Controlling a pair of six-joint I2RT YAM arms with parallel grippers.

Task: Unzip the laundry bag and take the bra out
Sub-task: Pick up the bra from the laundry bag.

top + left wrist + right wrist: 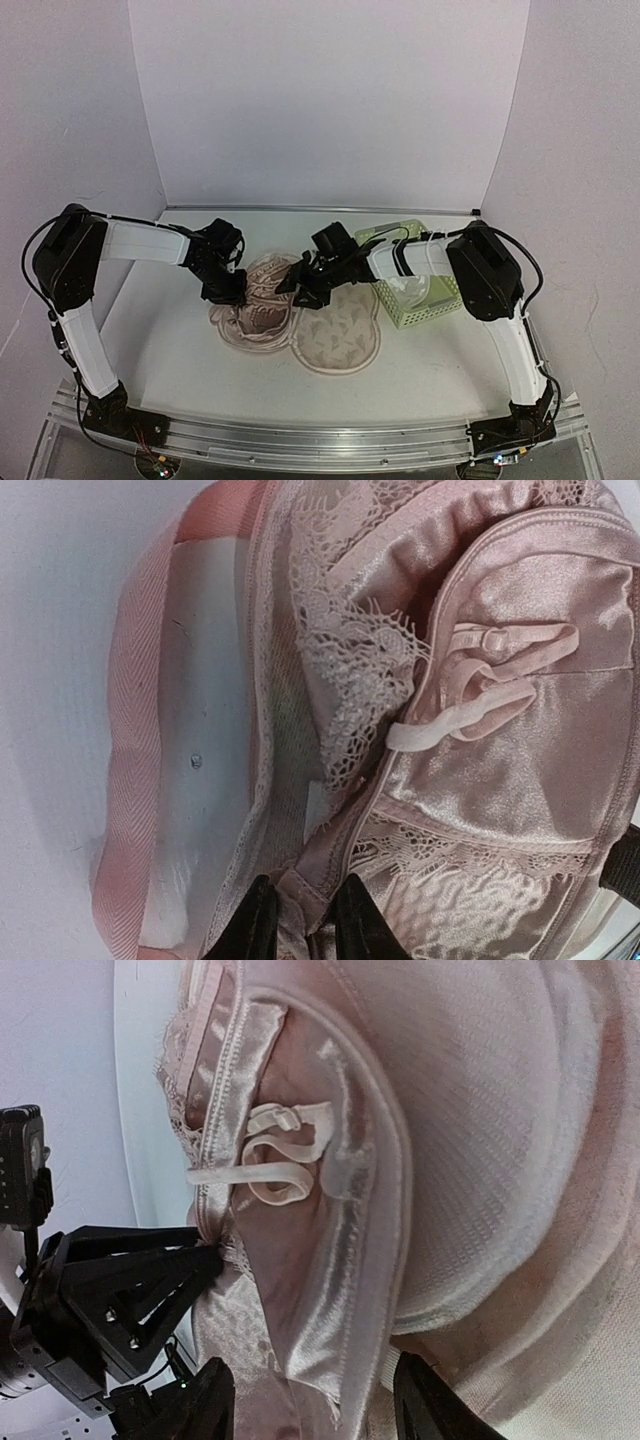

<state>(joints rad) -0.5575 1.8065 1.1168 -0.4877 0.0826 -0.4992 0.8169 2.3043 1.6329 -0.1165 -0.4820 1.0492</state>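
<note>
As far as the eye goes, the room is a plain white box: a white table with white walls closing it in at the back and on both sides, and a metal rail along the near edge where both arms are bolted. A pale green lattice basket sits on the right, just beside the right arm.

The laundry bag lies flat near the middle of the table. Its long axis runs on a slant: the left lobe sits further back and the right lobe nearer the rail. The left lobe is open, and the bra lies there inside the pouch, showing as a darker patch from above. Close up, it is pink satin edged with lace, and a thin strap is looped on one cup. The bag's pink woven edging curves round beside it.

The left gripper reaches down at the far-left end of the bag. In the left wrist view its fingers are drawn close together, with a fold of the bra's satin edge pinched between them. The right gripper hovers over the waist of the bag — its fingers stand wide apart, straddling the bra's edge and the pouch's pale lining without closing on either.
</note>
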